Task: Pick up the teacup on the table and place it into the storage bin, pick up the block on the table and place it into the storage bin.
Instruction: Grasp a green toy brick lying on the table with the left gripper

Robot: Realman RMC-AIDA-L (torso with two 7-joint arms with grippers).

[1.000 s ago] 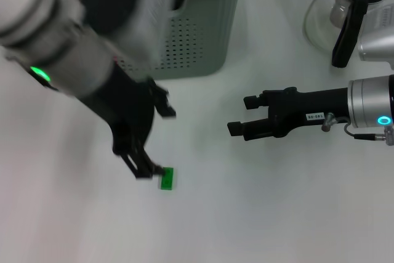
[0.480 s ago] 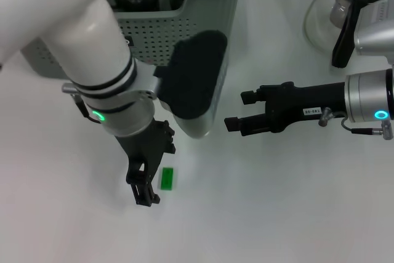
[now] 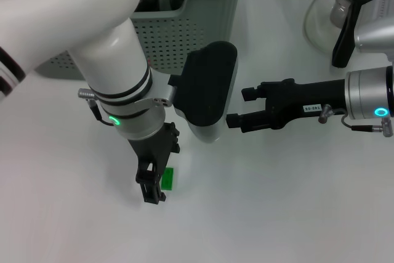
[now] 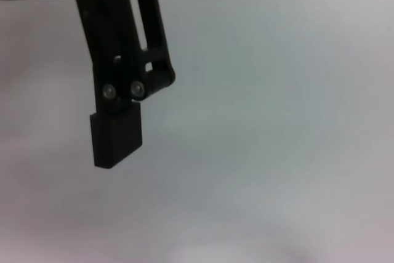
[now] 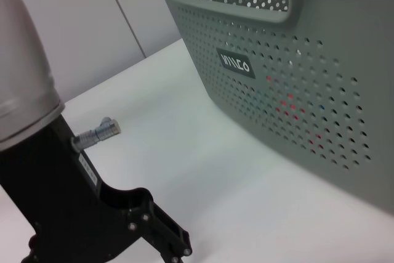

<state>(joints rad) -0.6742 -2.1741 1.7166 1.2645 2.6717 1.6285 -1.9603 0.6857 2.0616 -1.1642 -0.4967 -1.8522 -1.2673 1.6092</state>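
Now the left hand [image 3: 155, 184] hangs fingers-down with its jaws spread around the small green block [image 3: 167, 178] on the bench [image 3: 277, 214], just in front of the storage bin [image 3: 203, 23], apparently ready to pinch it, while the right hand [image 3: 237, 109] waits open beside the bin.

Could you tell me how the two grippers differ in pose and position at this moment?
The left gripper points down at the table, its fingers straddling the green block; the right gripper slants downward, reaching sideways with nothing between its fingers. The left gripper is low, in front of the storage bin; the right gripper hovers beside the bin, clear of the block. Both are black, open, and holding nothing.
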